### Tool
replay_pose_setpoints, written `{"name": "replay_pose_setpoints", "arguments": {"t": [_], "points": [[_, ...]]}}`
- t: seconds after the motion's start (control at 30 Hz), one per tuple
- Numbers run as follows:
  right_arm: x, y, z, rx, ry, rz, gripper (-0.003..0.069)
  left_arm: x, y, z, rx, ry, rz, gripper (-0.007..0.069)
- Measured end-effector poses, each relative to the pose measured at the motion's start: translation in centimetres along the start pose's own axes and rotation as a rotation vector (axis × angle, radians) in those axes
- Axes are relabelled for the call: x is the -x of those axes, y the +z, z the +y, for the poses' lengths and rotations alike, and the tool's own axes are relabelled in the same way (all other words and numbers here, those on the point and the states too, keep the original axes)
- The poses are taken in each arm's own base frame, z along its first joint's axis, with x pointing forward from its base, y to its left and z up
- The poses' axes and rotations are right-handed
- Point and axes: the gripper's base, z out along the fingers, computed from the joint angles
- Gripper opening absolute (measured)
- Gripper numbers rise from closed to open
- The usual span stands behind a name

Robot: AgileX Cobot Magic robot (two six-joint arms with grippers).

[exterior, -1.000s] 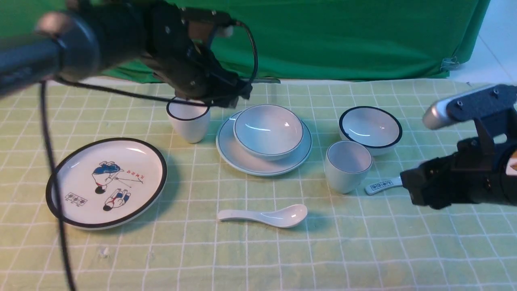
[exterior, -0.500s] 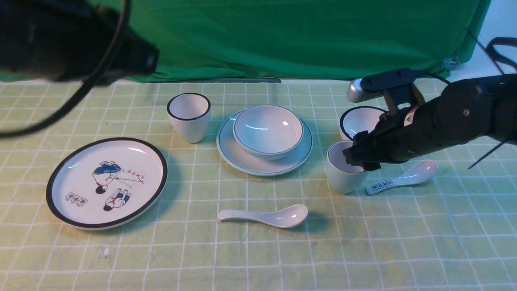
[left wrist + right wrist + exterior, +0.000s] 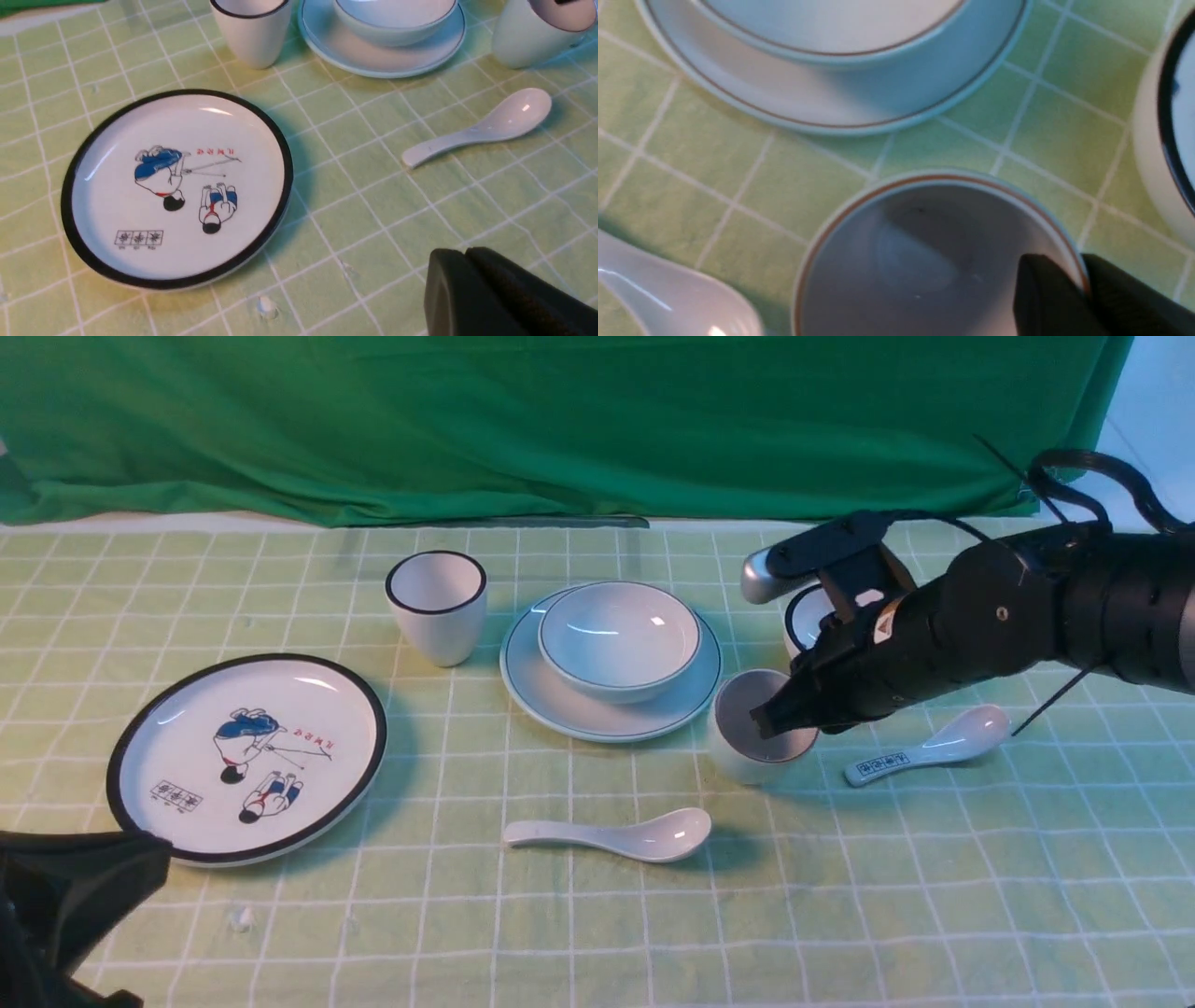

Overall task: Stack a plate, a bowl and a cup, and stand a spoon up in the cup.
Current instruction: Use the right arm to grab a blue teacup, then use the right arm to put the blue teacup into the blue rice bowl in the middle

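The pale bowl (image 3: pixel 619 637) sits in the plain plate (image 3: pixel 611 709) at the table's middle. Just right of them the pale cup (image 3: pixel 739 756) is tipped away from the plate. My right gripper (image 3: pixel 780 721) is shut on its right-hand rim, one finger inside and one outside (image 3: pixel 1078 273). The wrist view shows the cup (image 3: pixel 920 252) from above, with the plate (image 3: pixel 784 107) beyond it. The plain white spoon (image 3: pixel 611 836) lies flat in front, handle to the left. My left gripper (image 3: pixel 465 254) is shut and empty, well above the cloth at the near left corner (image 3: pixel 65 896).
A cartoon plate with a black rim (image 3: pixel 247 756) lies at the left. A black-rimmed cup (image 3: pixel 437 607) stands behind it. A labelled spoon (image 3: pixel 924 747) lies under my right arm. The black-rimmed bowl (image 3: pixel 801 616) is mostly hidden behind that arm. A green curtain (image 3: pixel 560 429) closes the back.
My left arm has pulled back from above the black-rimmed cup to the near left corner and shut. My right arm came in from the right and closed on the cup, which shifted left and tipped.
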Motion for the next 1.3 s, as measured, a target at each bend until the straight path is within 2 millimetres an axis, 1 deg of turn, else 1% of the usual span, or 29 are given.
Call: {"name": "replay_pose_setpoints", "arguments": {"t": [0.1,0.17,0.23,0.27,0.3,0.33,0.4,0.53,0.57,0.63,0.73,0.9,1.3], "points": [[2.4,-1.5,1.7,0.028,-0.052,-0.039,0.0084,-0.4,0.3,-0.1,0.009,-0.032,-0.110,0.0009],[4.7,-3.1,2.8,0.044,-0.089,-0.094,0.0084,0.0,0.3,0.0,0.013,-0.081,-0.190,0.0009],[6.7,-4.1,3.3,0.053,-0.102,-0.141,0.0084,0.3,0.3,0.0,0.011,-0.124,-0.231,0.0009],[7.2,-4.4,3.4,0.053,-0.105,-0.157,0.0084,0.3,0.3,0.0,0.012,-0.124,-0.233,0.0009],[8.5,-4.6,3.4,0.055,-0.109,-0.181,0.0084,0.5,0.3,0.1,0.008,-0.150,-0.247,0.0009],[9.3,-4.4,3.3,0.054,-0.109,-0.189,0.0084,0.5,0.3,0.1,0.008,-0.157,-0.250,0.0009],[10.4,-3.1,2.9,0.054,-0.106,-0.168,0.0084,0.4,0.3,0.0,0.006,-0.169,-0.251,0.0009],[11.0,1.5,2.4,0.062,-0.104,-0.059,0.0084,0.4,0.3,0.0,0.004,-0.180,-0.254,0.0011],[11.2,1.9,2.4,0.064,-0.104,-0.053,0.0084,0.4,0.3,0.0,0.004,-0.179,-0.254,0.0013],[11.3,3.5,2.3,0.067,-0.105,-0.025,0.0084,0.4,0.3,0.1,0.007,-0.173,-0.253,0.0014],[11.6,4.8,2.3,0.069,-0.102,-0.012,0.0084,0.4,0.3,0.1,0.010,-0.167,-0.253,0.0014],[11.4,5.6,2.3,0.072,-0.103,0.019,0.0084,0.4,0.3,0.1,0.013,-0.160,-0.253,0.0014],[11.4,5.7,2.2,0.071,-0.089,0.020,0.0089,0.4,0.3,0.2,0.023,-0.138,-0.253,0.0015]]}}
